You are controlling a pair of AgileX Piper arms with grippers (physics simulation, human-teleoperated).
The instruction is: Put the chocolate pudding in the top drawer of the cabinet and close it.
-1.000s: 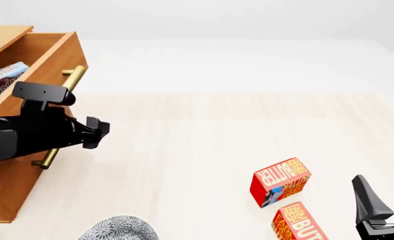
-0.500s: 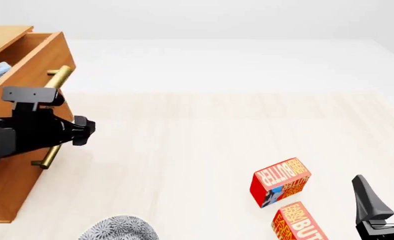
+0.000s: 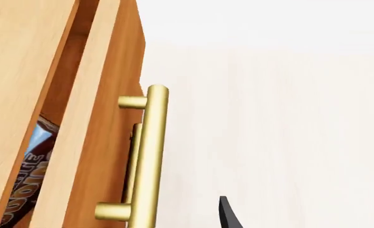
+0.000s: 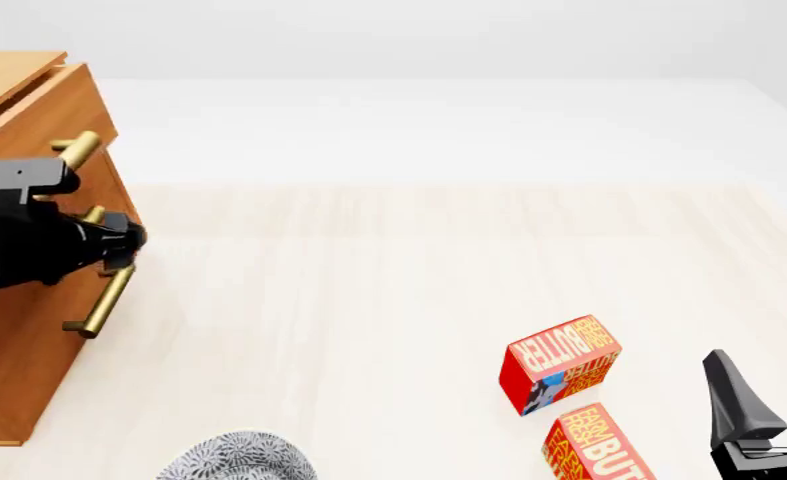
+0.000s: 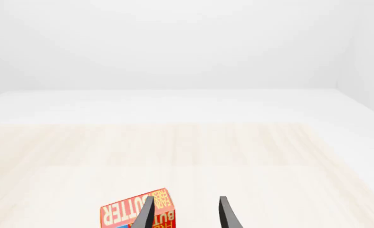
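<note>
pale wood desk [image 4: 407,290] under plain white walls carries everything, and at its left edge stands the cabinet [image 4: 20,330], orange-brown, with brass bar handles. its top drawer [image 3: 107,118] is nearly shut: in the left wrist view only a narrow slot is open between the drawer front and the cabinet body, and through that slot the chocolate pudding [image 3: 28,175] shows, lying inside the drawer with its blue and brown print just visible. so the box is already where it belongs, and what is left, by my judgement, is the last bit of the push. the left gripper [image 4: 120,245] sits against the drawer fronts just beside the brass handle [image 3: 150,156], placed there, i think, to press the front inward rather than to hold anything; one dark fingertip shows in its own camera, but whether its fingers are spread or closed i cannot tell. near the desk's front edge, left of centre, a grey patterned object [image 4: 240,458] is partly in view. toward the front right corner lie two red butter boxes [image 4: 560,365], one just behind the other, not part of the job. at the right front corner the right gripper [image 4: 767,385] waits with fingers spread, released and holding nothing, well apart from the cabinet.
</note>
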